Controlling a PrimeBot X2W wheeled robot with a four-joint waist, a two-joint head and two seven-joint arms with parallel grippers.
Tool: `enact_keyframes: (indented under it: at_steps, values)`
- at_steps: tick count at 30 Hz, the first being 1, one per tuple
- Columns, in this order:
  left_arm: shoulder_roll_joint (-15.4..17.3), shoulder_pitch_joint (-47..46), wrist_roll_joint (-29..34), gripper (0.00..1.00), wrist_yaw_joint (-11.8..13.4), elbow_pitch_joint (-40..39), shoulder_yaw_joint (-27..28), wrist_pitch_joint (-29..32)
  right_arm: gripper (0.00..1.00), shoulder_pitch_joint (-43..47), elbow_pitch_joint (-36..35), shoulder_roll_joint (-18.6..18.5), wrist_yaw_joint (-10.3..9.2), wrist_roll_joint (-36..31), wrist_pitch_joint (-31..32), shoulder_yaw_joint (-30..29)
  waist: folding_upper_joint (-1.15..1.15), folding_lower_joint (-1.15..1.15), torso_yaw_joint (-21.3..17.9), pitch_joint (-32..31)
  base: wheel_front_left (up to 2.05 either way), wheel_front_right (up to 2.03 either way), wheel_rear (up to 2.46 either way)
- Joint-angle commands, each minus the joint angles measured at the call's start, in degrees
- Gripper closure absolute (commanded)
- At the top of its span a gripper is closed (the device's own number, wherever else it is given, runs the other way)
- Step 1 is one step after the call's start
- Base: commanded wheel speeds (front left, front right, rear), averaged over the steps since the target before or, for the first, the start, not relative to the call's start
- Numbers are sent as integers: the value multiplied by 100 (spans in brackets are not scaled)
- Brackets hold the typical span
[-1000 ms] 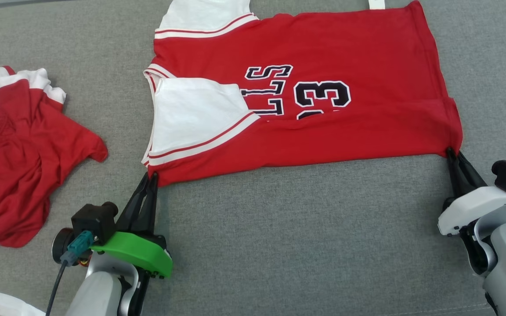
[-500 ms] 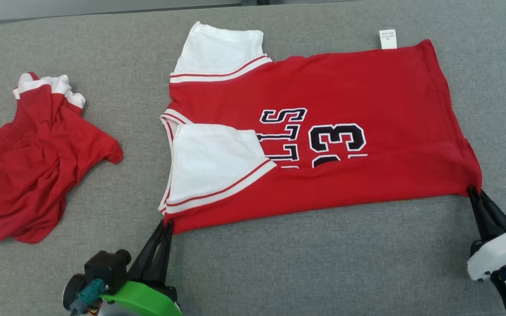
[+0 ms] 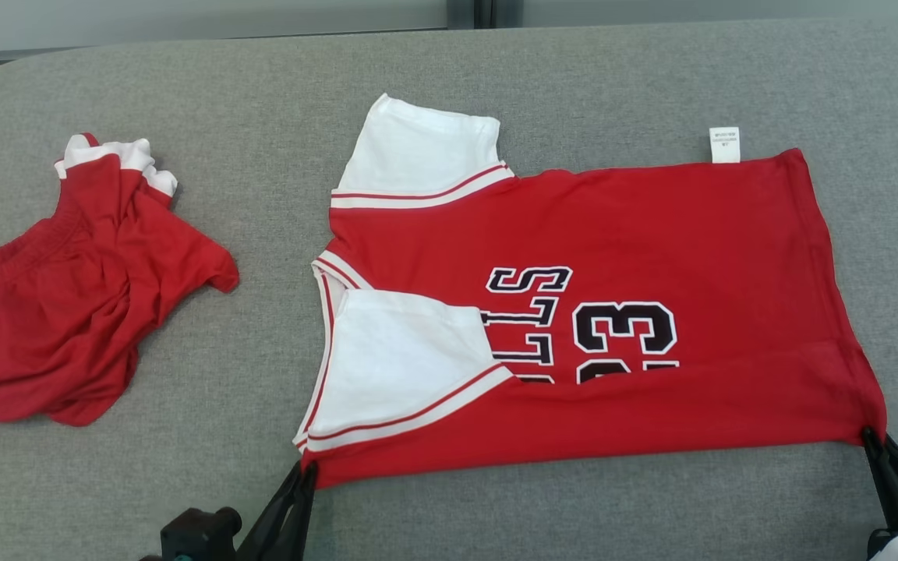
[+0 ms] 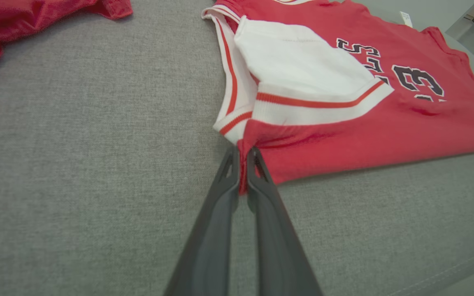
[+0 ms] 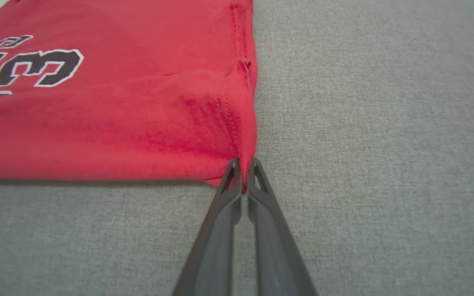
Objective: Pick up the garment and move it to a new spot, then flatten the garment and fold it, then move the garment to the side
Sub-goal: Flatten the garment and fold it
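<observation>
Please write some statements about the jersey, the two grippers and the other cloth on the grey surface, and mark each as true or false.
1. The left gripper is shut on a near corner of the red jersey with white sleeves. True.
2. The right gripper hangs open above the jersey and touches nothing. False: it is shut on the jersey's other near corner.
3. The near white sleeve lies folded over the jersey's red front. True.
4. The crumpled red garment lies on top of the jersey. False: it lies apart from it, to the left on the grey fabric surface.
5. A small white label sticks out at the jersey's far edge. True.
</observation>
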Motion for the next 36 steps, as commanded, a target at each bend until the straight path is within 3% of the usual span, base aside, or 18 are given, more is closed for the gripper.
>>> enact_keyframes:
  at_steps: [1,3,4,5,6,7,15,19,27,30,36]
  values:
    - [41,129,-66,100,52,-7,10,36,100,108,-49,15,-10,-38,-16,-77,0,0,-18,-22,0,0,0]
    - [40,165,-67,100,94,-10,-8,79,100,150,-120,73,-10,-65,-16,-155,0,0,-41,-45,0,0,0]
    - [54,177,-23,86,108,13,-35,114,64,150,-139,132,-11,-62,-16,-218,0,0,-50,-63,0,0,0]
    - [64,181,19,58,140,46,-59,148,11,163,-135,180,-10,-34,-16,-241,0,0,-53,-87,0,0,0]
    - [65,187,53,8,154,81,-98,181,0,169,-161,215,-10,-36,-16,-269,0,0,-59,-120,0,0,0]
    - [50,188,80,0,181,101,-120,200,0,178,-188,234,-10,-64,-16,-290,0,0,-66,-148,0,0,0]
    - [29,167,109,0,432,-204,-15,97,0,307,-525,354,-8,-120,-16,-626,0,0,-124,-402,0,0,0]
    - [162,-431,129,0,399,-641,86,343,0,111,-657,414,-8,-197,-16,-641,0,0,-102,-363,0,0,0]
    - [453,-3112,350,0,-98,-571,-31,1459,0,-533,-764,491,-8,-360,-16,-413,0,0,-160,127,0,0,0]
    - [533,-4261,148,0,-303,-107,-215,2145,0,-918,-781,479,-8,-402,-16,-254,0,0,-301,448,0,0,0]
    - [622,-6109,-361,0,-419,1029,-478,3417,0,-1601,-884,554,-8,-509,-16,30,0,0,-654,1119,0,0,0]
